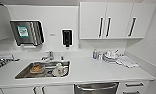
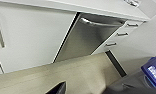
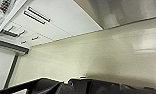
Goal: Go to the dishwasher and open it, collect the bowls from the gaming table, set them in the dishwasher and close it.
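1. Under the white bench, at the head view's lower edge, sits the steel dishwasher, its door shut.
2. On the bench, a sink holds dishes; more dishes are stacked near the right wall, under white wall cabinets.
3. Neither pincer's opening nor hold can be told.
4. The left wrist view looks across pale floor at the dishwasher front.

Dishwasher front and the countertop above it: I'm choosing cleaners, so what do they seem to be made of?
The dishwasher front looks like brushed stainless steel: grey, with a soft streaky sheen and a matching bar handle. The countertop looks like a smooth white laminate or solid surface, uniform and matte; which one, I cannot tell.
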Available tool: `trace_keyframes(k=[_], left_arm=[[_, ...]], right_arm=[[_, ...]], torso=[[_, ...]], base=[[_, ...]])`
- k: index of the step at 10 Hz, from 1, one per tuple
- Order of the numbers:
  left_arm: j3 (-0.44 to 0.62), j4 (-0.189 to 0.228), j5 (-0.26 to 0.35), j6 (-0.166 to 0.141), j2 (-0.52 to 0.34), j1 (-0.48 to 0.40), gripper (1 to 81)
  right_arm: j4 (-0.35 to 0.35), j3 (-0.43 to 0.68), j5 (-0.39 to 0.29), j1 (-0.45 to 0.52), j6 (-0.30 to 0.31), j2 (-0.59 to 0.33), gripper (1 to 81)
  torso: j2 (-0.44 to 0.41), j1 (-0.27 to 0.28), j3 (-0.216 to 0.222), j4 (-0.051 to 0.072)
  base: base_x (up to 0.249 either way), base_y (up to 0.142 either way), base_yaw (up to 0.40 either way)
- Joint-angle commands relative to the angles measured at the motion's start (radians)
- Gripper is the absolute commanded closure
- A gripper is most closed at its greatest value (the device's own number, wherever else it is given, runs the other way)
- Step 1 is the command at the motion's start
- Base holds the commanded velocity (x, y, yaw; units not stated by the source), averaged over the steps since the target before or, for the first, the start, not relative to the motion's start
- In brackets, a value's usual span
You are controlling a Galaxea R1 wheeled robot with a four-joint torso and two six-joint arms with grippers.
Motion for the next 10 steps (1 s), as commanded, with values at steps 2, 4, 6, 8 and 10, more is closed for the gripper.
trace_keyframes(k=[2,4,6,8,10], left_arm=[[0.163,0.019,0.084,0.001,-0.121,-0.128,1.0],[0.180,0.022,0.073,0.001,-0.125,-0.128,1.0],[0.179,0.020,0.072,0.001,-0.124,-0.130,1.0],[0.174,0.020,0.072,0.001,-0.124,-0.128,1.0],[0.172,0.020,0.070,0.001,-0.119,-0.128,1.0]], right_arm=[[0.029,0.036,-0.043,0.090,0.003,-0.053,1.0],[0.029,0.041,-0.051,0.098,0.003,-0.051,1.0],[0.031,0.047,-0.054,0.110,0.003,-0.051,1.0],[0.031,0.068,-0.054,0.129,0.003,-0.057,1.0],[0.031,0.098,-0.054,0.143,0.003,-0.075,1.0]], torso=[[-0.132,0.084,0.000,0.000],[-0.205,0.130,-0.080,0.000],[-0.265,0.166,-0.104,0.000],[-0.323,0.203,-0.156,0.000],[-0.395,0.248,-0.223,0.000]], base=[[0.000,0.000,0.000],[0.000,0.000,0.000],[0.000,0.000,0.000],[0.000,0.000,0.000],[0.000,0.000,0.000]])
